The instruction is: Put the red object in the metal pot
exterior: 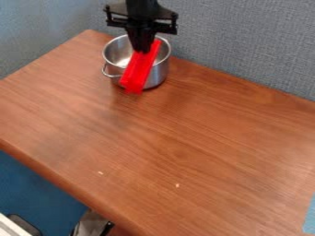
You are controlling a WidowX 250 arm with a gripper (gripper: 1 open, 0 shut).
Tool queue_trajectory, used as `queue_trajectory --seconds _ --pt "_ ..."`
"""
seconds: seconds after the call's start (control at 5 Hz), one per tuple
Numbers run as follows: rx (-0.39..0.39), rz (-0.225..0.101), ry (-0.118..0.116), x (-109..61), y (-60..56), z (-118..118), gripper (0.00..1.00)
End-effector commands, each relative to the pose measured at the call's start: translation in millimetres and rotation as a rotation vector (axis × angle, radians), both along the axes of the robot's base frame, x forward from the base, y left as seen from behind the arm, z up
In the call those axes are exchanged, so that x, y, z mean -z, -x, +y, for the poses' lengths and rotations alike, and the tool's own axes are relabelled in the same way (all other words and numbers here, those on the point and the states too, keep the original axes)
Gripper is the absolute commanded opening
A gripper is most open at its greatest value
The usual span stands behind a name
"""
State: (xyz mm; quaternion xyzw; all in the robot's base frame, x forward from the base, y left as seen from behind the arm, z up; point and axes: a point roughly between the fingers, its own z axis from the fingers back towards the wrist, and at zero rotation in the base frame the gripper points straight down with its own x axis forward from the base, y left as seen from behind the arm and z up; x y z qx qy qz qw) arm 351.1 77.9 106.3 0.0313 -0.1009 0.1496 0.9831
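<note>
Red object (140, 71) hung from my clamped-shut claw (145, 41), upper centre frame, long axis slanting down-left, lower end overlapping metal pot (116, 57) front wall, not inside.

The robot's visible part is matte black throughout. The gripper (143, 46) ends in two narrow black fingers (139, 41) that taper downward from a broader black body. Across that body runs a flat, horizontal black crossbar, jutting out to both sides with squared, blocky ends. Above the crossbar the wrist continues as a darker, bulkier mass cut off by the top of the view. No cables, screws or markings can be made out at this resolution.
</note>
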Motion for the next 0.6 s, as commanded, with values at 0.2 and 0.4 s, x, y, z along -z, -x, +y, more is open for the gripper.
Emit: queue_trajectory --seconds 0.2,0.4 --pt "-0.055 -0.034 -0.041 1.7 -28.2 20 0.0" --pt "-0.068 -0.022 -0.05 13.0 -38.4 26 0.0"
